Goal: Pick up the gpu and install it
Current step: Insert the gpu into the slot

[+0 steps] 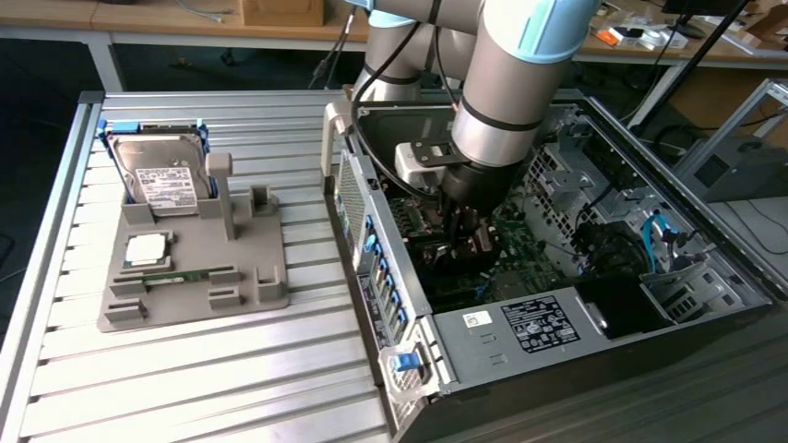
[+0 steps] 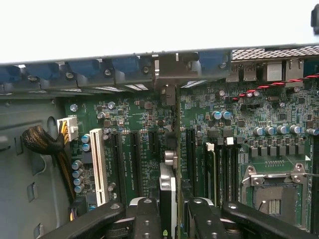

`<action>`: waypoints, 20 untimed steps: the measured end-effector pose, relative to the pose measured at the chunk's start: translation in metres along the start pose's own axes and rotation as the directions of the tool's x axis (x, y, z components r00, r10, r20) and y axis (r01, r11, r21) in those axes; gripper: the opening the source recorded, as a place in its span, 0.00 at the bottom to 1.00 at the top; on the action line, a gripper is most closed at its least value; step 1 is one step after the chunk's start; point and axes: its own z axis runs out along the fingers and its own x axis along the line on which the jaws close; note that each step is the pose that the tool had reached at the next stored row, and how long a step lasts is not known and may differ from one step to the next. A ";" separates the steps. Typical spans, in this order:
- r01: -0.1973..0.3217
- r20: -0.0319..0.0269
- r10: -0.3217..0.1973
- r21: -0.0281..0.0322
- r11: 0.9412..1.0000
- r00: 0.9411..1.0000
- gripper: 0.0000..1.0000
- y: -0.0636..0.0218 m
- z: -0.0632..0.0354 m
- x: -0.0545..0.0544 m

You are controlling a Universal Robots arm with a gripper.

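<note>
The arm reaches down into the open computer case [image 1: 555, 305] on the tabletop [image 1: 185, 369]. The gripper [image 2: 168, 211] has its jaws clenched on the gpu [image 2: 168, 184], gripping it edge-on from both sides. The gpu stands upright over the motherboard [image 2: 149, 124], in line with an expansion slot [image 2: 172, 129], its metal bracket [image 2: 169, 94] against the case's rear wall. A hard drive [image 1: 166, 180] rests in the grey holder [image 1: 197, 277] beside the case.
</note>
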 end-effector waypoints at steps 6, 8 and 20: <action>0.036 0.003 -0.036 0.000 0.999 0.999 0.27 0.0001 0.0003 -0.001; 0.059 0.004 -0.059 0.001 0.998 0.998 0.27 0.0001 0.0009 -0.001; 0.059 0.005 -0.059 0.001 0.998 0.998 0.28 0.0004 0.0085 -0.001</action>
